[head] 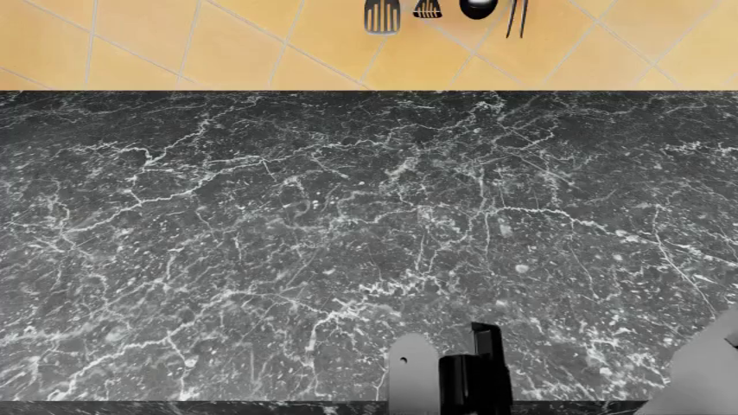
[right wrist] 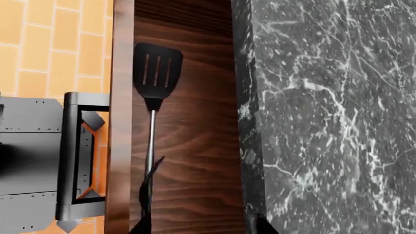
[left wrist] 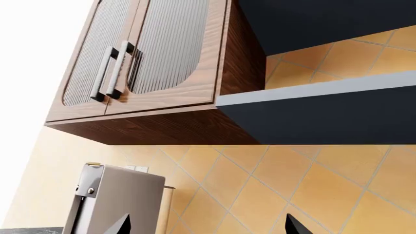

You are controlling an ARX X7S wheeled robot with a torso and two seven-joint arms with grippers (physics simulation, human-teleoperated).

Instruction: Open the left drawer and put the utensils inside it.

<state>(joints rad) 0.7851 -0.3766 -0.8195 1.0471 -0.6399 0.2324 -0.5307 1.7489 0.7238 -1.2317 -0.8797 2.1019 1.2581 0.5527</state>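
Drawer (right wrist: 188, 146): open; its wooden floor shows between the front panel and the worktop (right wrist: 325, 97) edge in the right wrist view.
Spatula (right wrist: 155, 97): lies flat inside the drawer, black slotted blade away from the right claw, thin silver handle running back toward it.
Long axis: parallel to the drawer front; the handle end sits just ahead of the right claw's fingertips.
Right claw (right wrist: 201, 225): directly over the drawer; two dark tips apart, nothing between them, so it reads as open and empty.
Left claw (left wrist: 206, 225): tips spread wide and empty, aimed up at a wall cabinet (left wrist: 143, 63) and a steel appliance (left wrist: 117, 200); well apart from the drawer.
Fork: not visible in any view; the part of the drawer floor in view holds only the spatula.
Head view: bare marble, small dark tools (head: 444, 13) hanging on the yellow tiles.
Nearer arm: the right.
Judgement: spatula apparently placed; the fork must be located, or confirmed inside.
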